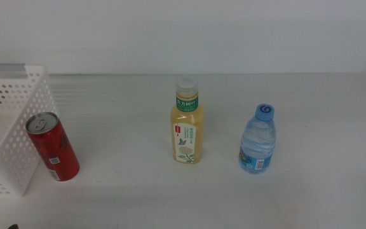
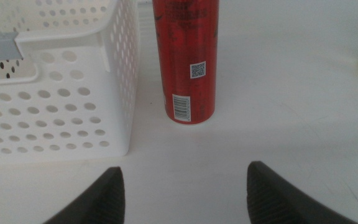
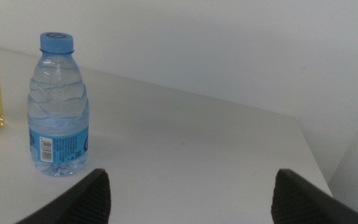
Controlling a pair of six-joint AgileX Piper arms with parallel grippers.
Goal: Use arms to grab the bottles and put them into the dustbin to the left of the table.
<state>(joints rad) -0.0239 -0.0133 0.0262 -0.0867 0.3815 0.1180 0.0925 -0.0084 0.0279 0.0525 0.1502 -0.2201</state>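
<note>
Standing upright: red can (image 2: 186,59), just beside the dustbin (image 2: 120,74), straight ahead of the left gripper (image 2: 182,196)
Left jaws: spread, empty
Right gripper (image 3: 188,199): parted, water bottle (image 3: 58,106) off to one side

1. Bright, even, soft light all over; the white table (image 1: 297,197) is close to washed out.
2. Shadows are faint, just a soft smudge under the can (image 1: 53,147) and both bottles.
3. Small glare on the can's top rim, and on the water bottle (image 3: 58,106) ridges.
4. The middle view is a bit soft and grainy.
5. In both wrist views the dark jaws are blurry.
</note>
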